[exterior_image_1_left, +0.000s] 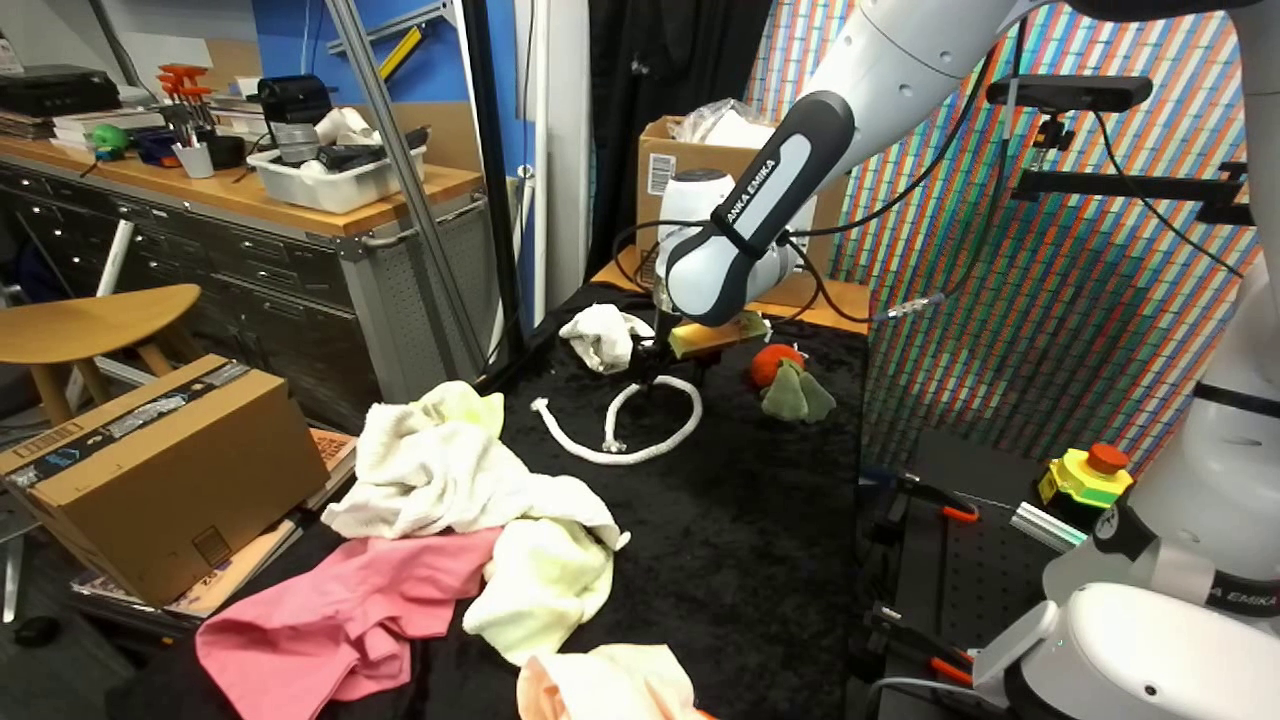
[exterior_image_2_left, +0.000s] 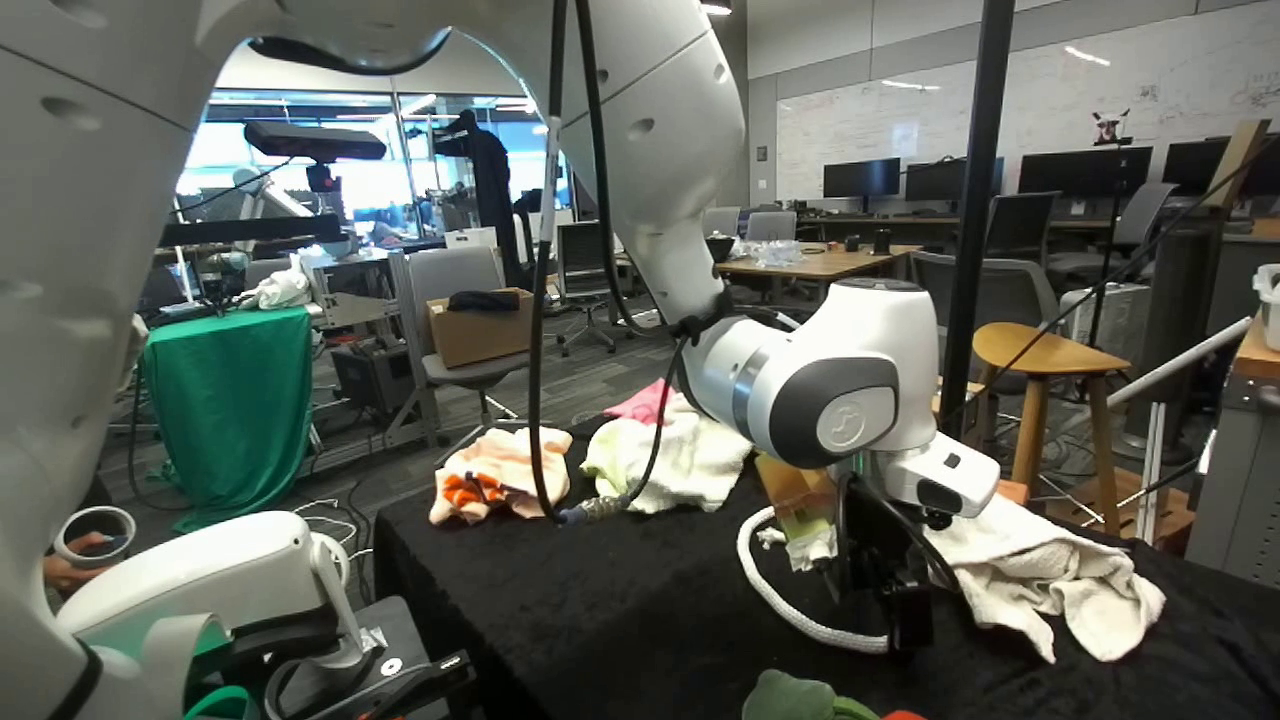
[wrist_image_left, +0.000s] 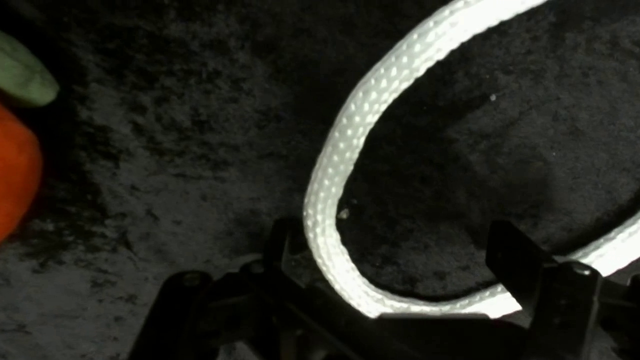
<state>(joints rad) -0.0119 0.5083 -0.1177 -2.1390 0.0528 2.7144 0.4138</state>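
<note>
My gripper (wrist_image_left: 395, 240) is open, its two dark fingers wide apart at the bottom of the wrist view. A white braided rope (wrist_image_left: 345, 130) curves through the space between them, not gripped. In an exterior view the rope (exterior_image_1_left: 640, 455) lies as an open loop on black cloth just below the gripper (exterior_image_1_left: 673, 375). Elsewhere the rope (exterior_image_2_left: 800, 625) bends round toward the dark fingers. A yellow-green and orange block (exterior_image_1_left: 715, 335) shows by the gripper; whether it is attached cannot be told. A crumpled white cloth (exterior_image_1_left: 605, 338) lies beside the gripper.
A red-orange plush piece (exterior_image_1_left: 775, 363) with green leaf parts (exterior_image_1_left: 795, 395) sits near the gripper. Further along the table are white (exterior_image_1_left: 450, 485), pink (exterior_image_1_left: 350, 610), pale yellow (exterior_image_1_left: 550, 580) and peach cloths (exterior_image_1_left: 610, 685). A cardboard box (exterior_image_1_left: 655, 200) stands behind the arm.
</note>
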